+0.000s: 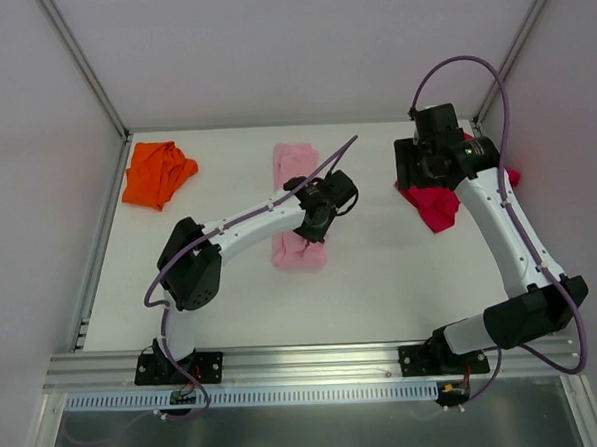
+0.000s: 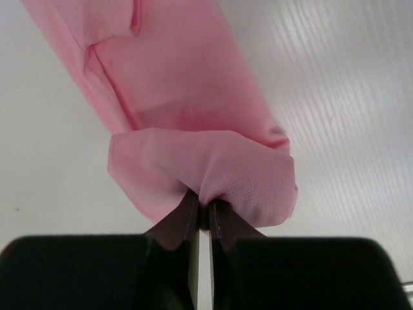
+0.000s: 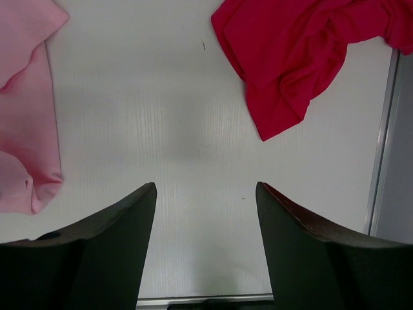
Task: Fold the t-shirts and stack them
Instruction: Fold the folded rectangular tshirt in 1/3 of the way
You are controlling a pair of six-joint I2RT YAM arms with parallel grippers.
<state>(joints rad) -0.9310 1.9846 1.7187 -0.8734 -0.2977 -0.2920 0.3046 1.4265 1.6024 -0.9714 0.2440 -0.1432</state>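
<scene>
The left gripper (image 2: pixel 203 212) is pinching a bunched fold of the light pink t-shirt (image 2: pixel 187 77) at mid-table, the right gripper (image 3: pixel 205 200) is hanging spread beside the crimson t-shirt (image 3: pixel 290 58) near the right edge, and that thin pinch is risking the cloth slipping out and unfolding.

i see bare table (image 1: pixel 381 269) between the pink tee (image 1: pixel 293 162) and the red tee (image 1: pixel 436 211), and another open lane between the orange tee (image 1: pixel 158 174) and the pink one. my left arm (image 1: pixel 248 224) lies slantwise across the middle-left, blocking a straight pass there. my right arm (image 1: pixel 515 242) runs up the right side, its wrist over the red tee. walls (image 1: pixel 34 147) close the left, back and right.
</scene>
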